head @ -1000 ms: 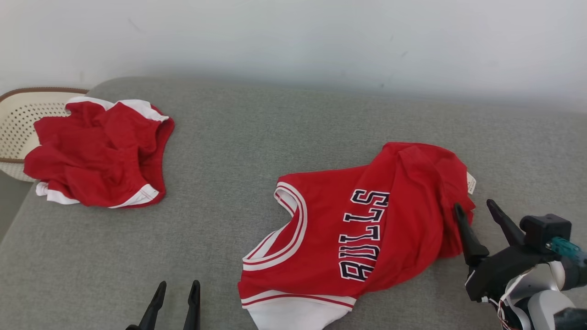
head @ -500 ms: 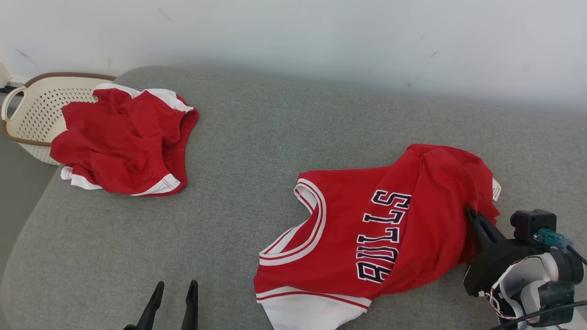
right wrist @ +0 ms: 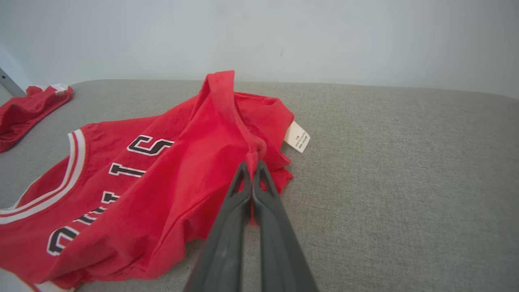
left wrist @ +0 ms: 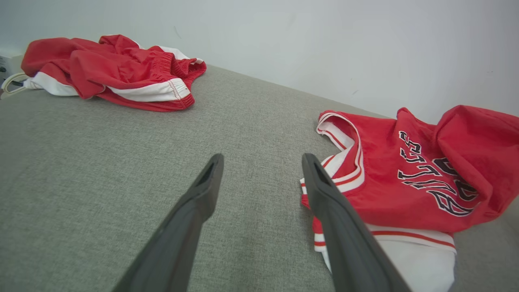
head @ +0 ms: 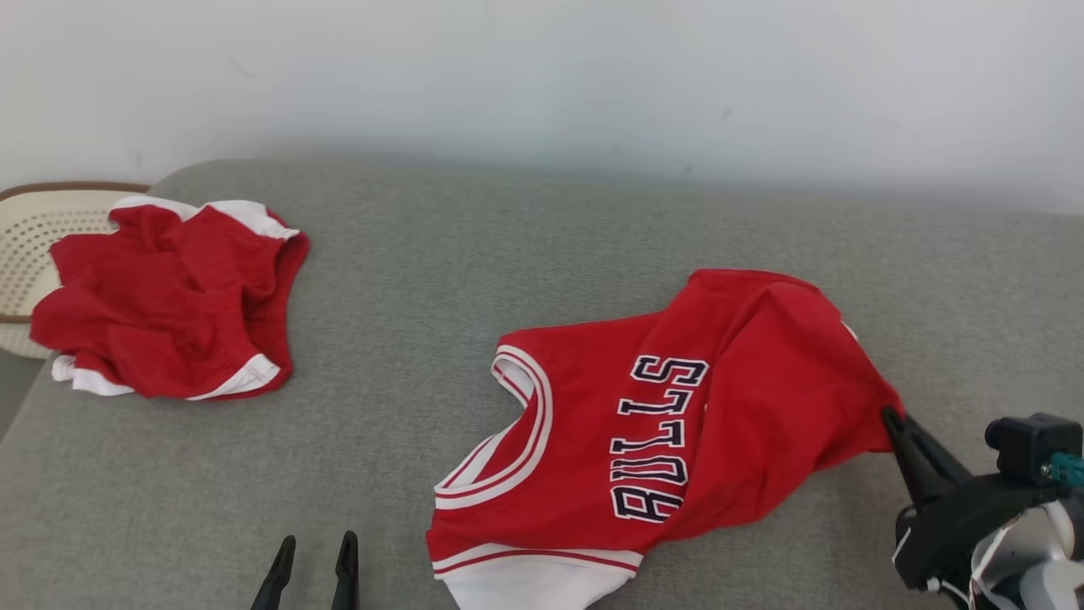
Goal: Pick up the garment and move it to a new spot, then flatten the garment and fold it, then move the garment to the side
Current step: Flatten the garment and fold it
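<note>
The garment (head: 677,424) is a red jersey with white trim and dark "BULLS" lettering, lying rumpled on the grey cushion (head: 474,280). My right gripper (head: 891,417) is shut on the jersey's right edge, and the cloth rises into a taut ridge toward the pinch. In the right wrist view the closed fingertips (right wrist: 252,165) clamp a red fold of the garment (right wrist: 170,182), with a white label (right wrist: 297,137) just beyond. My left gripper (head: 315,542) stands open at the lower left, holding nothing; in the left wrist view its fingers (left wrist: 206,182) sit left of the garment (left wrist: 425,174).
Red shorts with white trim (head: 169,296) lie crumpled at the cushion's far left, partly over a cream perforated basket (head: 34,233). A pale wall (head: 542,76) runs behind the cushion. Bare grey fabric spreads between the two garments and to the right of the jersey.
My right gripper has closed from open onto the jersey's right edge and pulled that edge up and rightward. The head camera has shifted. The left gripper stays open.
</note>
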### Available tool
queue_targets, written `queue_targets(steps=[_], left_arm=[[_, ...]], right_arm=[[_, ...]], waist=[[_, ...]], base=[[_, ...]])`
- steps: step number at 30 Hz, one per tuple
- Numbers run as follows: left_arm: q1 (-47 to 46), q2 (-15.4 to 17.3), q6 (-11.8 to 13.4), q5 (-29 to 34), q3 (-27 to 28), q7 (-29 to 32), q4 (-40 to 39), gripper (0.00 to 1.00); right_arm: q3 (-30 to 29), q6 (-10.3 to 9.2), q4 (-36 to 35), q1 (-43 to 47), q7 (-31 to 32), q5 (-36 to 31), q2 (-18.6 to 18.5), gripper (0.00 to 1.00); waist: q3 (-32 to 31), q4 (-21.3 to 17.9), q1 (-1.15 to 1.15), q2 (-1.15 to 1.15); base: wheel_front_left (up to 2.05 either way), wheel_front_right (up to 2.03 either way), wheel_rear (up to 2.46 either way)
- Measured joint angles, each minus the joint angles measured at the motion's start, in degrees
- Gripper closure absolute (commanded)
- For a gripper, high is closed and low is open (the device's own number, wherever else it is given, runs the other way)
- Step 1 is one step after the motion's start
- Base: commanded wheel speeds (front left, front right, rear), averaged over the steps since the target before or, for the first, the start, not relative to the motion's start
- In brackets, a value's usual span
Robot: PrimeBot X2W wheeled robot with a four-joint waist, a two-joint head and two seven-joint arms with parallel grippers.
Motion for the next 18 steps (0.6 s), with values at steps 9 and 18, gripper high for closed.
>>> queue_targets(steps=[9,18], left_arm=[[-0.1,0.0,1.0,-0.7,-0.9,0.0,-0.7,0.0],[-0.5,0.0,1.0,-0.8,-1.2,0.0,-0.5,0.0]], right_arm=[[1.4,0.0,-15.3,10.6,8.3,10.3,-6.0,1.0],[2.7,-0.01,-17.5,14.7,11.9,16.5,-8.7,1.0]], waist=[[0.4,-4.5,0.0,0.0],[1.3,-5.9,0.0,0.0]], base=[[0.0,0.0,0.0],[0.0,0.0,0.0]])
